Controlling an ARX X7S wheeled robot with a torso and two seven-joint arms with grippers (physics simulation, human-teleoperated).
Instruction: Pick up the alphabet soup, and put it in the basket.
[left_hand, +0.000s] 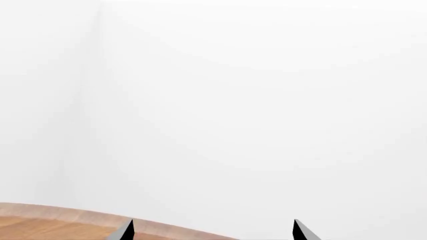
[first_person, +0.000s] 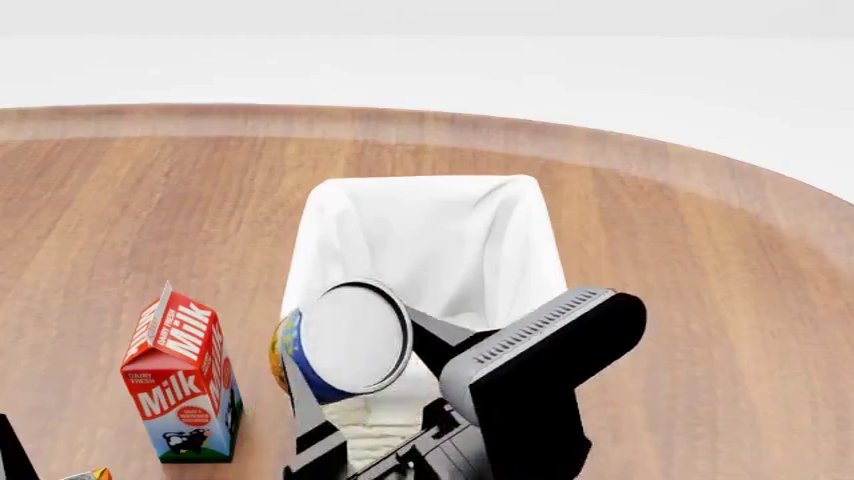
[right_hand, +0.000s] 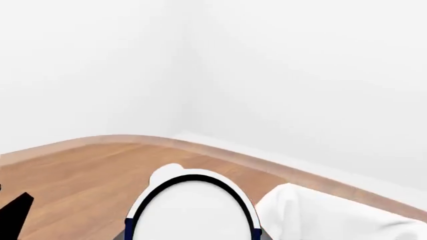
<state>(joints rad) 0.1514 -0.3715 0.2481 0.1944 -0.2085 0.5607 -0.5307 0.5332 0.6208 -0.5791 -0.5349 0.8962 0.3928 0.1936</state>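
Beside the basket (first_person: 514, 215), your right gripper (first_person: 350, 395) was clamped on the alphabet soup (first_person: 340, 340), tipped sideways at the near left rim, still being carried toward the basket; the milk carton (first_person: 180, 375) stood left.

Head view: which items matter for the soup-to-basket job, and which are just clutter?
Job:
- alphabet soup, held in the right gripper, tilted at the basket's near rim
- basket, white cloth lining, on the wooden table

Clutter:
- milk carton, upright, to the basket's left
- small object cut off at the bottom edge, can't identify
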